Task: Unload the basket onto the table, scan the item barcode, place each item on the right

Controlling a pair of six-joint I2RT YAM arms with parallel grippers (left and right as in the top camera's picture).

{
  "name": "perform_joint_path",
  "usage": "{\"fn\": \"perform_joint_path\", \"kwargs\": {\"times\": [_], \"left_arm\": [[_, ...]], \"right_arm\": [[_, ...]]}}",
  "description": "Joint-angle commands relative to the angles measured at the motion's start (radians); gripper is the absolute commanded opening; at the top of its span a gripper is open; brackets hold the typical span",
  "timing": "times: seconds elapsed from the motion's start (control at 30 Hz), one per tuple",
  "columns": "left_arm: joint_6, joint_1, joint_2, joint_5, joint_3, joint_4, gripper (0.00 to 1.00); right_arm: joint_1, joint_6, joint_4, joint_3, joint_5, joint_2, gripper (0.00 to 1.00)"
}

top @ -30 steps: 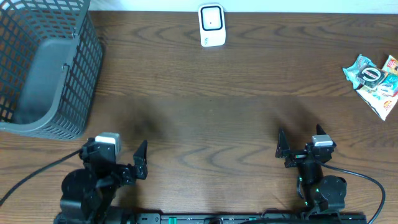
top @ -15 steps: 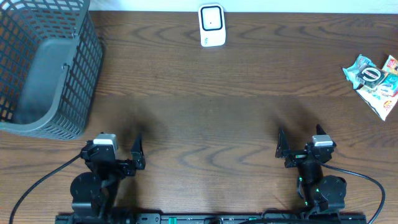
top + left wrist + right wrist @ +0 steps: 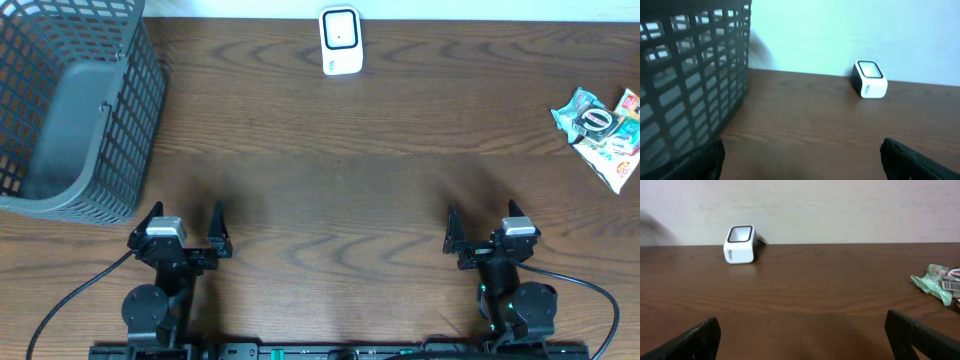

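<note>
While the right gripper (image 3: 483, 226) gaped empty, the snack packet (image 3: 600, 135) ahead to its right looked light and crinkly, best pinched at an edge.

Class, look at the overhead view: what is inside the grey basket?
Inside the basket only its bare grey floor shows, no item. Its left part runs past the frame edge, unseen.

Grey mesh basket (image 3: 135, 120), white scanner (image 3: 340, 40), greenish packet (image 3: 603, 125), brown woodgrain table (image 3: 350, 180).
</note>
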Motion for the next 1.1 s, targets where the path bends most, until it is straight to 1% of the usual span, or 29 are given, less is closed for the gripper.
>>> {"fn": "perform_joint_path", "kwargs": {"times": [0.0, 0.33, 0.43, 0.57, 0.77, 0.8, 0.93, 1.07], "left_arm": [[-0.01, 0.006, -0.01, -0.001, -0.034, 0.038, 0.98], [-0.009, 0.005, -0.01, -0.001, -0.133, 0.199, 0.98], [0.015, -0.006, -0.01, -0.002, -0.131, 0.184, 0.98], [0.018, -0.015, -0.01, -0.002, -0.131, 0.176, 0.98], [0.019, -0.018, -0.01, -0.001, -0.131, 0.073, 0.97], [0.035, -0.018, -0.01, 0.0, -0.131, 0.06, 0.98], [0.087, -0.02, -0.01, 0.003, -0.131, 0.061, 0.97], [0.093, -0.021, -0.01, 0.003, -0.131, 0.06, 0.98]], "right_arm": [[-0.005, 0.011, -0.003, -0.003, 0.008, -0.005, 0.99], [-0.005, 0.01, -0.003, -0.003, 0.008, -0.005, 0.99], [-0.005, 0.011, -0.003, -0.003, 0.008, -0.005, 0.99], [-0.005, 0.01, -0.003, -0.003, 0.008, -0.005, 0.99], [-0.005, 0.01, -0.003, -0.003, 0.008, -0.005, 0.99], [-0.005, 0.01, -0.003, -0.003, 0.008, -0.005, 0.99], [-0.005, 0.011, -0.003, -0.003, 0.008, -0.005, 0.99], [-0.005, 0.011, -0.003, -0.003, 0.008, -0.005, 0.99]]}}
